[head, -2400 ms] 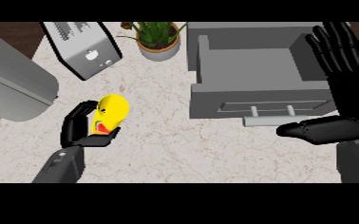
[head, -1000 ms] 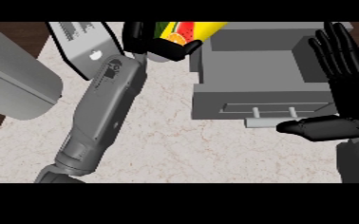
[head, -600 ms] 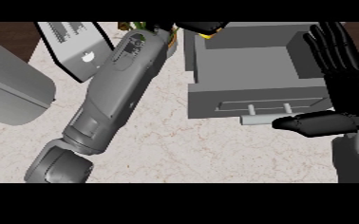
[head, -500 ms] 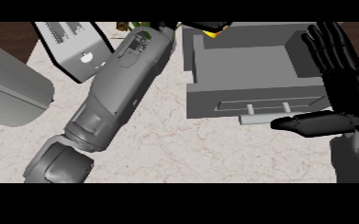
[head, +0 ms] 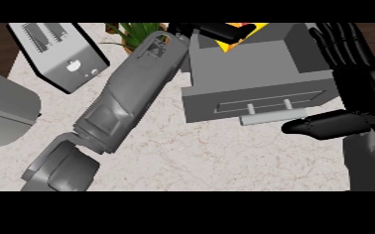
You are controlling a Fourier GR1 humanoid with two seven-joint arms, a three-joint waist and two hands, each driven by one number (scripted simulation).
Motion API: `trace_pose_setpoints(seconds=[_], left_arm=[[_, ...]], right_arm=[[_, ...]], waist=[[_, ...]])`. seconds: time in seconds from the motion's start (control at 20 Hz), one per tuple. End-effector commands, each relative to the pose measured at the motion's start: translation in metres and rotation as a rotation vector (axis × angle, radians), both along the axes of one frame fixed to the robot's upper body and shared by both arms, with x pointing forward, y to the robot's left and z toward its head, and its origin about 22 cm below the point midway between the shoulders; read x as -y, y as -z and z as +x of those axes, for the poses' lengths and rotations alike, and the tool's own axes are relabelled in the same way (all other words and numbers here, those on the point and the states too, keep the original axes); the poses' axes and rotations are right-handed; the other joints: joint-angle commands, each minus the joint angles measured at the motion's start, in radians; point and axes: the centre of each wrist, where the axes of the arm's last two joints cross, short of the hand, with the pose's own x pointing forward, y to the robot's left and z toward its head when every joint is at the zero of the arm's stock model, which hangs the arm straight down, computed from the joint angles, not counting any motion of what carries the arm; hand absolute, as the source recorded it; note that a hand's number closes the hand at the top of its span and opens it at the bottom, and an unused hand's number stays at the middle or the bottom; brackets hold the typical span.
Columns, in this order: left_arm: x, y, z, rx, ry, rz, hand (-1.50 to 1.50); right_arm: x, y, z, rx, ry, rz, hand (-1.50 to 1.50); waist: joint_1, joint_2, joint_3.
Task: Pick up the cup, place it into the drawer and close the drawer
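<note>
my left hand (head: 212, 29) curled round yellow cup (head: 236, 30), held over open drawer (head: 253, 74) for drop; right hand (head: 344, 54) spread, idle beside handle (head: 273, 119).

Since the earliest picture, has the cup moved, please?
Yes. The cup has travelled from the counter's left side up and right, to the open drawer's back edge.

This is a kitchen. A pale, marble-veined stone counter (head: 219, 153) carries a silver slotted toaster (head: 62, 54) near its far left corner, a green leafy potted plant (head: 135, 31) along the far edge, and a grey open drawer box with a bar handle (head: 256, 87) towards the right edge.
</note>
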Motion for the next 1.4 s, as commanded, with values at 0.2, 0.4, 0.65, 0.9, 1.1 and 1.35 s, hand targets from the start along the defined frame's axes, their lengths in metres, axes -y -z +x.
trace_pose_setpoints(seconds=[0.2,0.4,0.65,0.9,1.1,1.35], left_arm=[[-0.008,0.032,-0.003,-0.065,0.032,0.102,-1.50],[-0.008,0.031,-0.005,-0.049,0.033,-0.018,-1.50],[-0.013,0.040,-0.008,-0.010,0.064,-0.187,-1.50],[-0.010,0.032,-0.009,0.073,0.045,-0.318,-1.50],[-0.008,0.024,-0.007,0.083,0.008,-0.353,-1.50],[-0.011,0.031,-0.006,0.067,-0.024,-0.367,-1.50]], right_arm=[[-0.015,-0.005,0.009,0.027,-0.083,0.000,-1.50],[-0.028,-0.003,0.006,0.020,-0.166,-0.008,-1.50],[-0.048,-0.010,0.009,0.018,-0.418,-0.013,1.50],[-0.050,0.002,0.008,-0.095,-0.610,-0.130,1.50],[-0.055,0.003,-0.001,-0.179,-0.630,-0.434,1.50],[-0.046,0.004,-0.010,-0.188,-0.474,-0.654,-1.50]], waist=[[-0.082,0.025,0.001],[-0.093,0.023,-0.001],[-0.092,0.026,-0.003],[-0.070,0.014,-0.002],[-0.027,-0.001,-0.003],[0.030,-0.011,-0.002]])
